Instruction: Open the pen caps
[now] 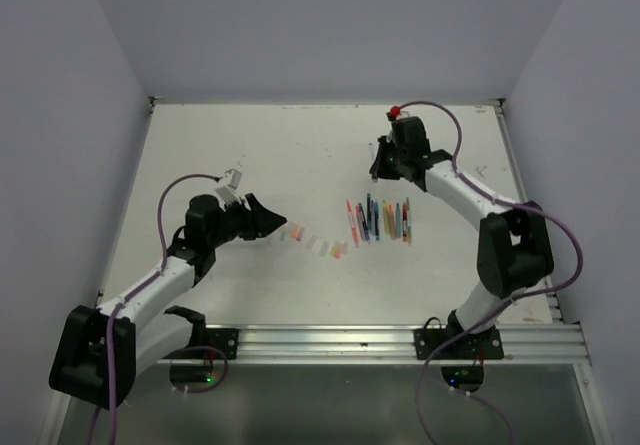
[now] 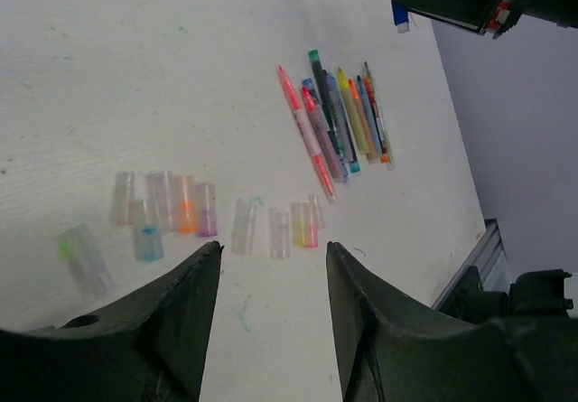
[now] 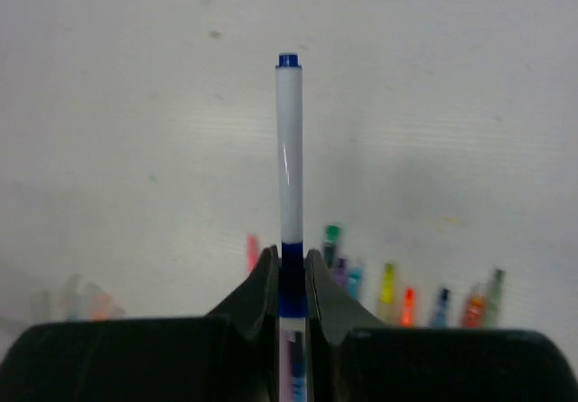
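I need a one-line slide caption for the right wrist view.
The right gripper shut on a white pen with blue tip, other pens lying on the table behind.

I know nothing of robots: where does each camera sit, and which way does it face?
Top external: above and behind, facing down on the table; left arm and right arm show.
Left wrist: on the left arm, facing pen caps and pens; its open fingers show.
Right wrist: on the right arm, facing along its shut end effector gripping a blue-tipped pen.
Shared: pens, in all three.
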You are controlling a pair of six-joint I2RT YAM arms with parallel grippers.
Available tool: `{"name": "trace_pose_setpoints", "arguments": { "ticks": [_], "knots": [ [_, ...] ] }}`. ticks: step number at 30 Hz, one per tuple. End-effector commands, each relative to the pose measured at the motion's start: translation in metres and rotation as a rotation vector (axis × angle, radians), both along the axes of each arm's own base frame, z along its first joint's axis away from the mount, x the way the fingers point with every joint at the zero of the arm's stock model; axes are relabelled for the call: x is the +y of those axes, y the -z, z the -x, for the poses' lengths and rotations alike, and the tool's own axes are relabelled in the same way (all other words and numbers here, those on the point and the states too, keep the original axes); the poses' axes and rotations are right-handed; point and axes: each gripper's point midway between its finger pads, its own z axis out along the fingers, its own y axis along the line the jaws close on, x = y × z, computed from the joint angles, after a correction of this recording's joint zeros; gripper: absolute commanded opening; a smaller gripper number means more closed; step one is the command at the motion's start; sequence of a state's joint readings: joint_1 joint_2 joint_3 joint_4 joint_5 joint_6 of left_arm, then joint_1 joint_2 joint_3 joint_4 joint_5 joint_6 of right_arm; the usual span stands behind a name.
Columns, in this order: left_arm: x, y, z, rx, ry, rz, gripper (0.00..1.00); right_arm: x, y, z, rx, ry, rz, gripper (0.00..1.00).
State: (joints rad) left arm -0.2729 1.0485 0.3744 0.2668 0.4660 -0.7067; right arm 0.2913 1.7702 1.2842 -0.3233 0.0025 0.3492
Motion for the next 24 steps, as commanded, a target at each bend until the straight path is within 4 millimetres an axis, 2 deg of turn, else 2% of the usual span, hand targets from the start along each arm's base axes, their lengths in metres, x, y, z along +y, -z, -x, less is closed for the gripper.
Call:
{"name": "trace_pose_setpoints", "arguments": {
  "ticks": [1,2,3,4,5,6,9,12,17,24],
  "knots": [
    [-0.024,-0.051,-0.006,-0.151,0.059,0.065,0.54,0.056,-0.052,0.031,-0.119,-0.038,-0.276,0.00],
    [-0.032,-0.052,-0.004,-0.150,0.067,0.067,0.55,0.077,-0.056,0.045,-0.098,-0.048,-0.350,0.00],
    [-0.036,-0.053,-0.003,-0.150,0.077,0.070,0.56,0.086,-0.059,0.052,-0.100,-0.053,-0.383,0.00],
    [-0.041,-0.053,-0.004,-0.145,0.083,0.070,0.59,0.096,-0.071,0.057,-0.127,-0.064,-0.427,0.00],
    [-0.042,-0.053,-0.008,-0.143,0.061,0.065,0.59,0.103,-0.066,0.067,-0.109,-0.066,-0.446,0.00],
    [-0.049,-0.052,-0.005,-0.133,0.071,0.062,0.59,0.117,-0.069,0.077,-0.101,-0.076,-0.478,0.00],
    [-0.059,-0.049,-0.009,-0.119,0.057,0.038,0.60,0.136,-0.075,0.091,-0.096,-0.074,-0.500,0.00],
    [-0.068,-0.053,-0.010,-0.133,0.057,0.038,0.60,0.151,-0.078,0.101,-0.082,-0.078,-0.519,0.00],
    [-0.078,-0.055,-0.013,-0.143,0.052,0.019,0.60,0.164,-0.080,0.109,-0.066,-0.066,-0.558,0.00],
    [-0.084,-0.063,-0.018,-0.160,0.046,0.025,0.60,0.179,-0.068,0.118,-0.005,-0.058,-0.602,0.00]
  ]
}}
